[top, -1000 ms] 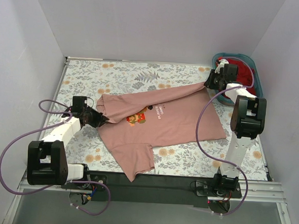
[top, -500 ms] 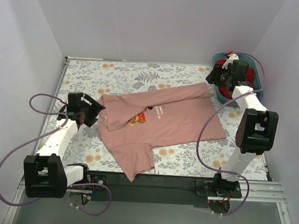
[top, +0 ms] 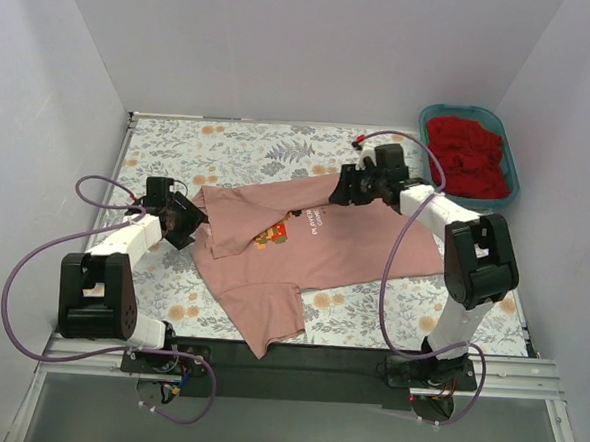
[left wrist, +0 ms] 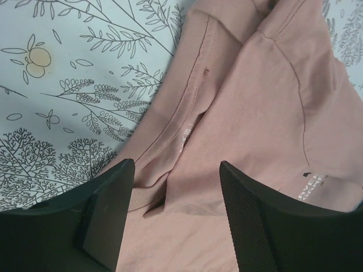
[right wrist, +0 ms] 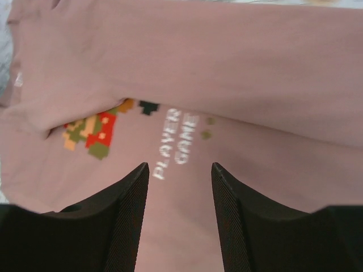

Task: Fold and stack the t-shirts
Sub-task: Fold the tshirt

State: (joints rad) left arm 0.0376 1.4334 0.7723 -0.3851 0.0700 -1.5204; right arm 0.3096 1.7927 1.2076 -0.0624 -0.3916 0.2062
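Filling the tub (teal) is a red t-shirt

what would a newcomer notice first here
The salmon-pink t-shirt lies spread mid-table on the floral cloth, its far edge folded over the pixel print. Both grippers hang open above it, the left gripper at the collar, the right gripper at the far edge. A red t-shirt fills the teal tub, far right.
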